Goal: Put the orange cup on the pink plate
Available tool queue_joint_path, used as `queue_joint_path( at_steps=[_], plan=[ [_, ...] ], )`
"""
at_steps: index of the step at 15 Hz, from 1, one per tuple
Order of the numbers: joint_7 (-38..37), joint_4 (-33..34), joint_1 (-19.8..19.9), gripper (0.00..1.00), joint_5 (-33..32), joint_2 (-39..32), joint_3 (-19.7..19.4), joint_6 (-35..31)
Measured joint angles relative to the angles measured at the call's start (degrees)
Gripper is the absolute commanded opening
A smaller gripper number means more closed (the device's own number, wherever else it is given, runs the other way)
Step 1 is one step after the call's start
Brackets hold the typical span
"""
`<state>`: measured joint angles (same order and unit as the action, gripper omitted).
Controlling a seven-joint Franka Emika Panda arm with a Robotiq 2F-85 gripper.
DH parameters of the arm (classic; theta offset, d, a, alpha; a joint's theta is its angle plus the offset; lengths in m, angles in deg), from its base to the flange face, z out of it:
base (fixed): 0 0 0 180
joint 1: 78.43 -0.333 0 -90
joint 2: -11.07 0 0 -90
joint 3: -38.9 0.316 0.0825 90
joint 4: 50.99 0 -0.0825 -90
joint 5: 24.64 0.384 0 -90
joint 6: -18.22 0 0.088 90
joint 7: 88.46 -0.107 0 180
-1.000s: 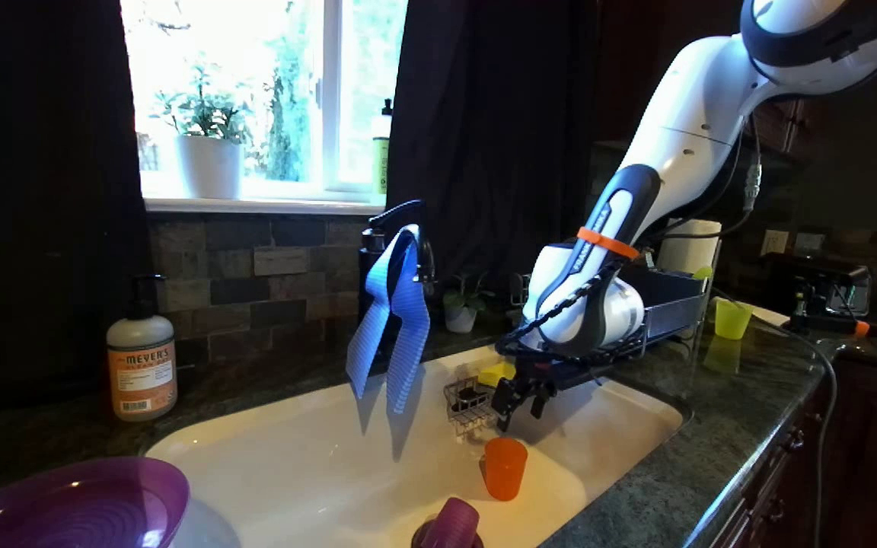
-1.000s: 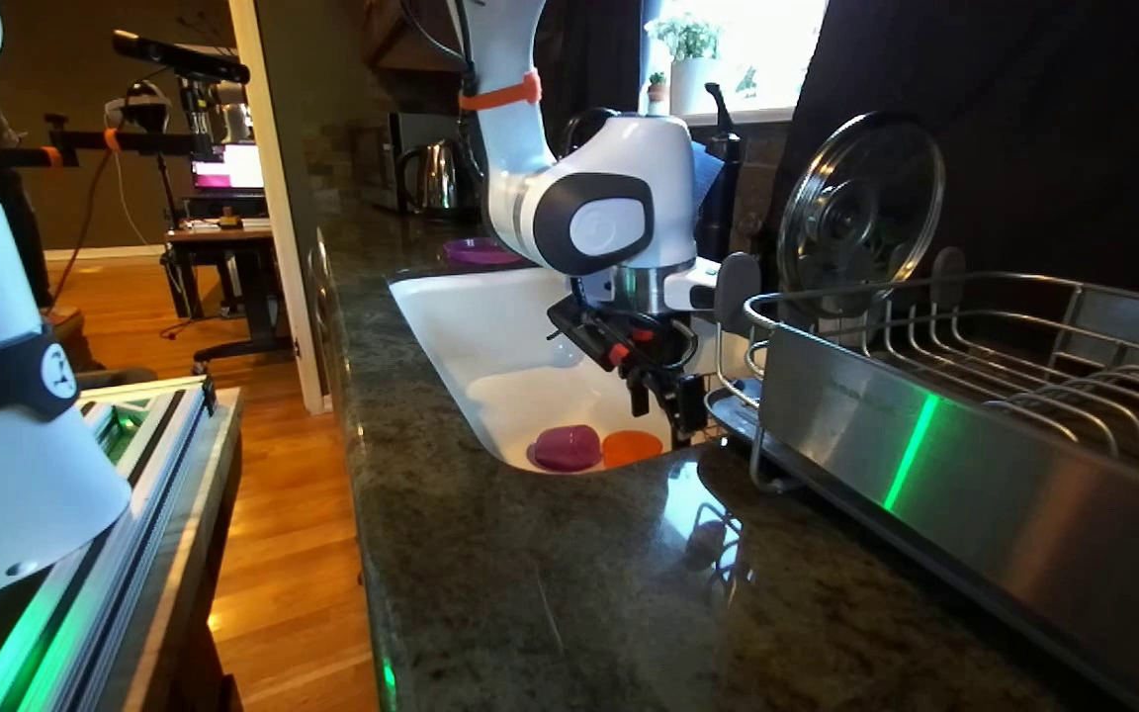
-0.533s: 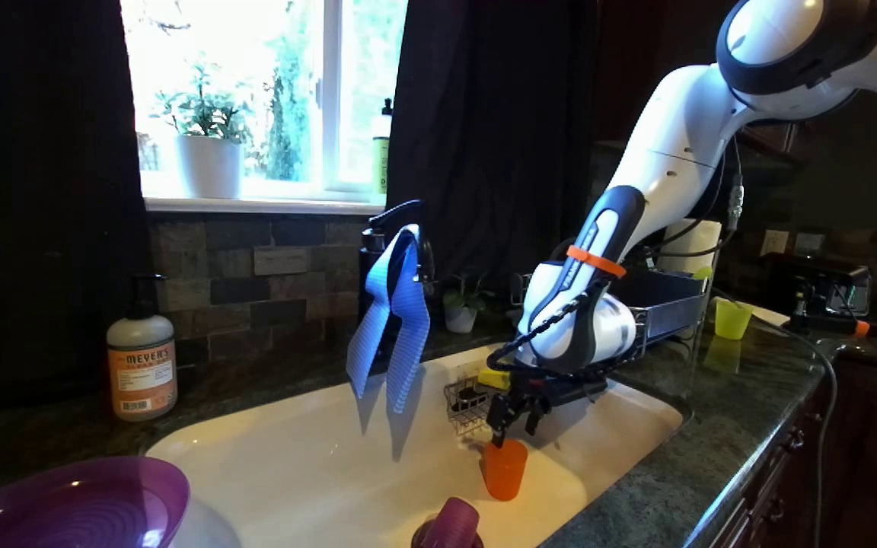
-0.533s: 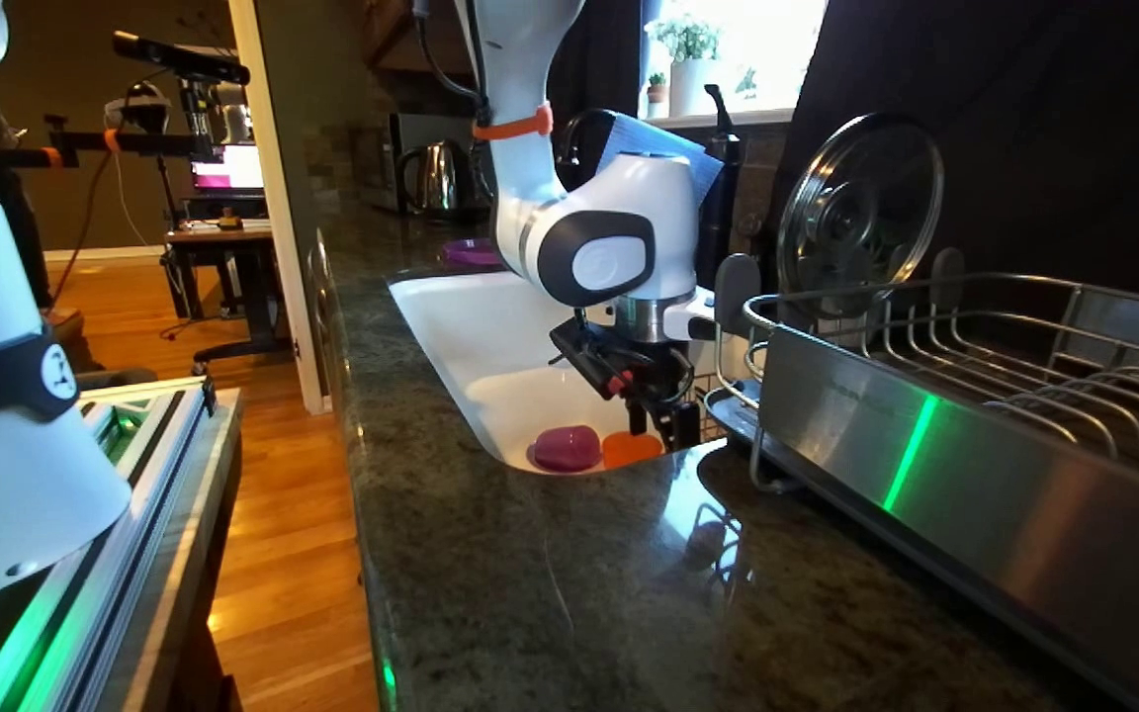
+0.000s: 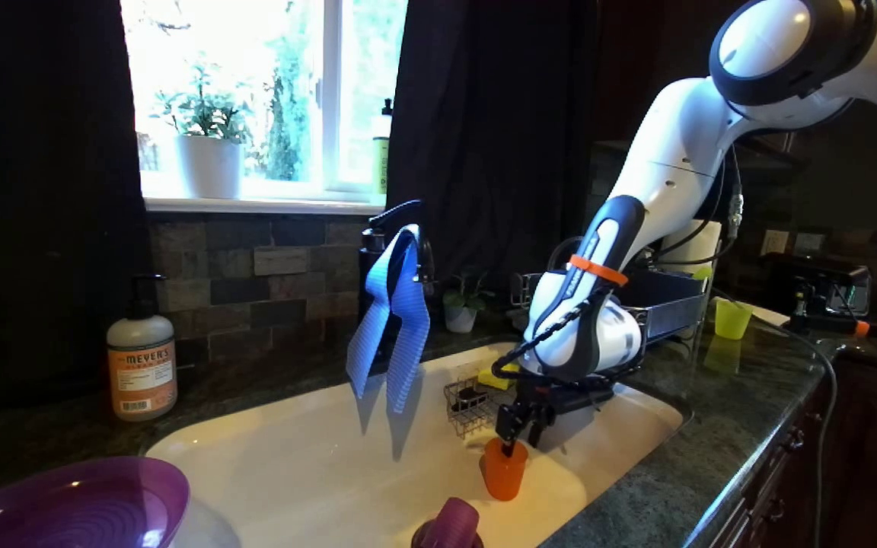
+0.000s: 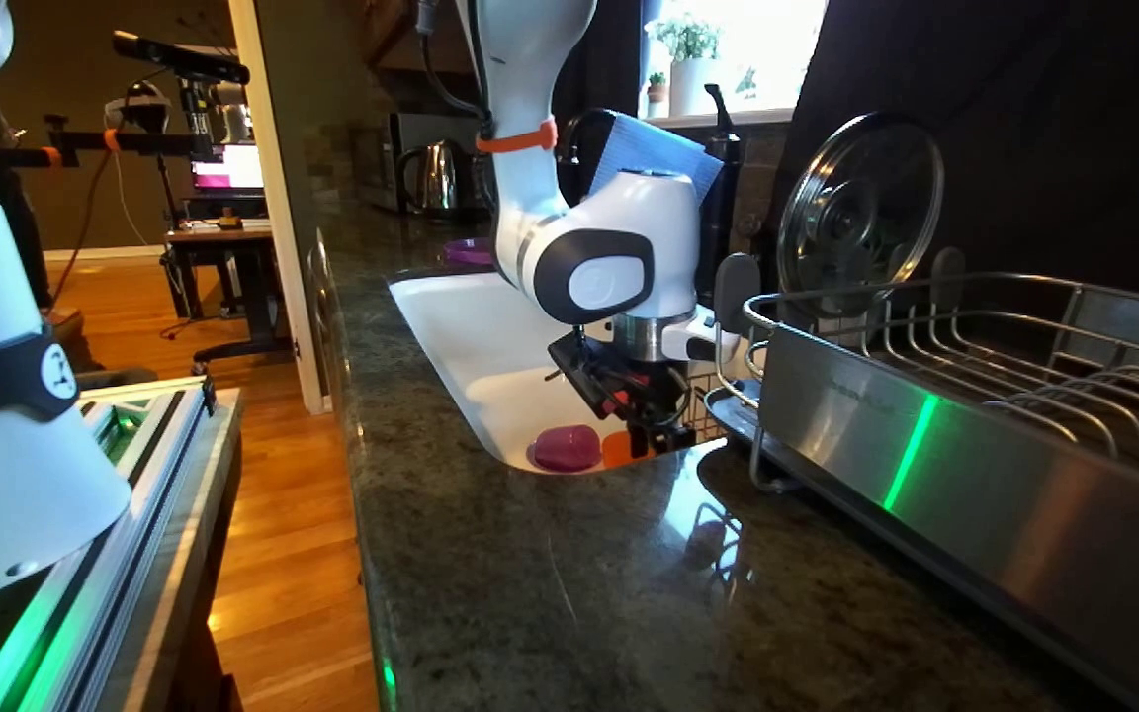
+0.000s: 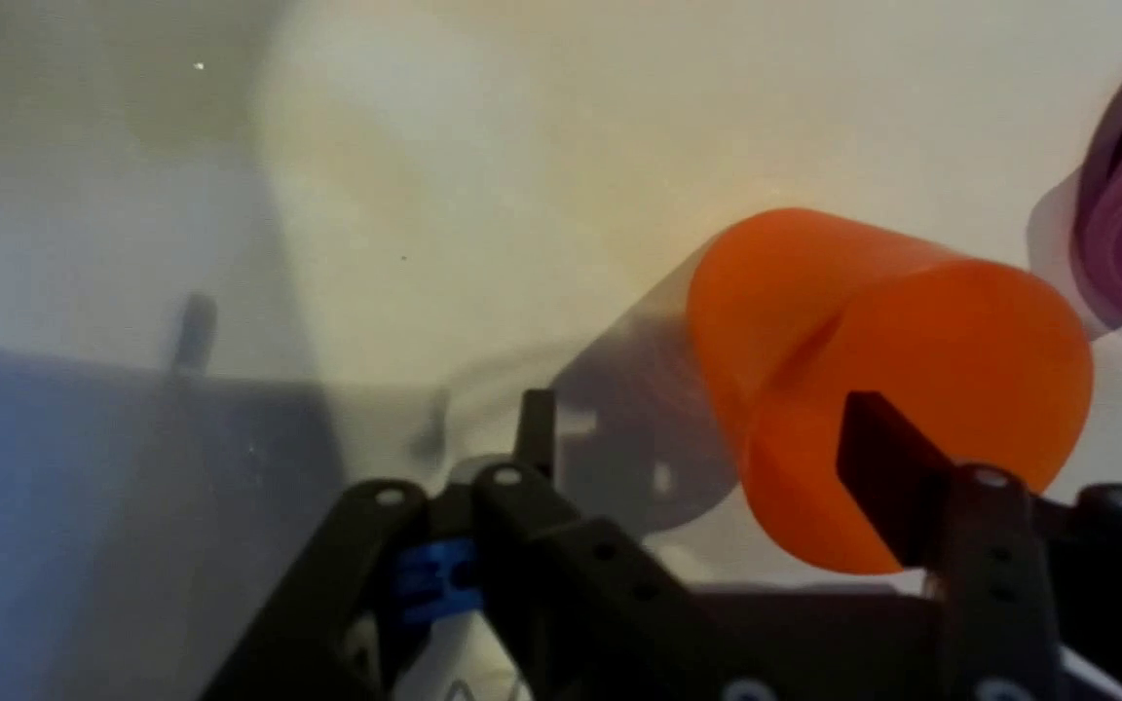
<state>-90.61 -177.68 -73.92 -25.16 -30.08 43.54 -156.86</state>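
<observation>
The orange cup (image 5: 505, 473) stands in the white sink with its mouth up, and partly shows in an exterior view (image 6: 617, 450). My gripper (image 5: 523, 444) is open and low at the cup's rim. In the wrist view, the gripper (image 7: 702, 433) has its right finger over the mouth of the cup (image 7: 941, 360), seemingly inside it. Its left finger is outside the cup wall. The fingers are apart with the rim between them. The pink plate (image 5: 73, 506) lies on the counter at the sink's far end and shows small in an exterior view (image 6: 468, 252).
A dark purple object (image 5: 454, 522) lies in the sink beside the cup. A wire caddy (image 5: 470, 407) with a yellow sponge (image 5: 498, 374) hangs on the sink wall. A blue cloth (image 5: 393, 320) hangs over the faucet. A dish rack (image 6: 925, 415) stands on the counter.
My gripper has moved down to the cup, then slightly sideways, and one finger now overlaps the cup's mouth. The cup and plate have not moved.
</observation>
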Motion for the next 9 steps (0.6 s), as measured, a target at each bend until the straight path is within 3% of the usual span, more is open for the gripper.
queue_joint_path(
  at_steps=[5, 9],
  plan=[
    [0.01, 0.11, 0.35, 0.04, 0.01, -0.62, 0.0, -0.06],
    [0.07, 0.36, 0.32, 0.0, 0.01, -0.65, 0.06, -0.06]
  ],
)
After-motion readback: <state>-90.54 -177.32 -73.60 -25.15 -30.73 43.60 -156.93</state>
